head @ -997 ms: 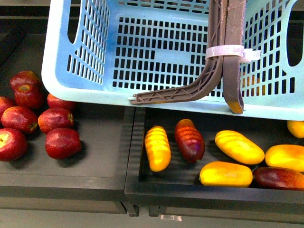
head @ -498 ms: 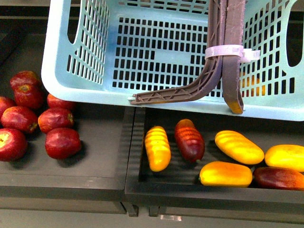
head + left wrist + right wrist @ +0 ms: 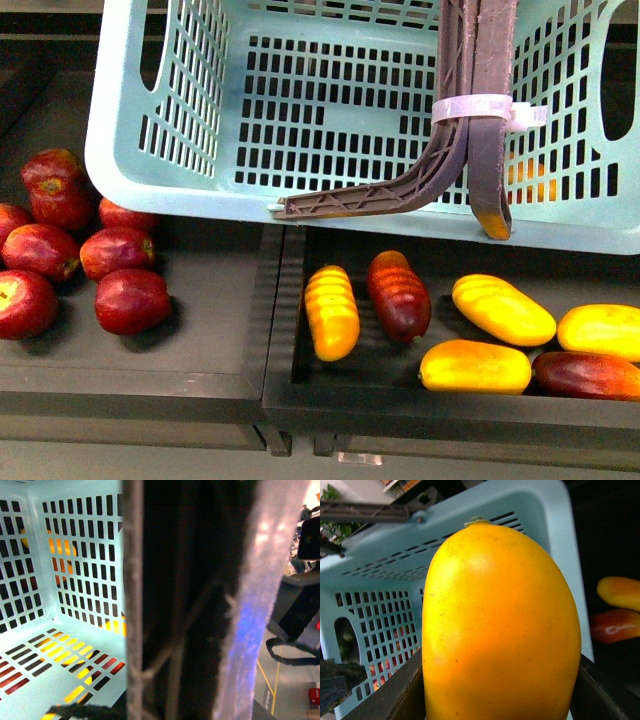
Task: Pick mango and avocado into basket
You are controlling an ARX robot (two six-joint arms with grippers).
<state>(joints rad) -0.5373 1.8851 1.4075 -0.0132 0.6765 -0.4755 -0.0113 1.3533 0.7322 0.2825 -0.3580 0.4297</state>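
The pale teal basket (image 3: 330, 120) hangs tilted across the top of the front view, above the fruit trays. My left gripper is shut on its brown-grey handles (image 3: 190, 605), which fill the left wrist view; its fingers do not show. A white zip tie (image 3: 475, 108) binds the handles. My right gripper (image 3: 500, 700) is shut on the yellow-orange mango (image 3: 500, 625), with dark fingers (image 3: 402, 695) on both sides. The mango is held over the basket's opening. An orange patch (image 3: 527, 178) shows through the basket's right slots. The avocado is out of view.
Below the basket a black tray (image 3: 282, 330) holds several yellow mangoes (image 3: 331, 312) and dark red mangoes (image 3: 398, 295). Several red fruits (image 3: 132, 300) lie on the left tray. In the right wrist view a yellow mango (image 3: 620, 592) and a red mango (image 3: 615, 626) lie beyond the basket.
A yellow mango at the right edge, just under the basket, has gone from the front view. The basket has shifted only slightly.
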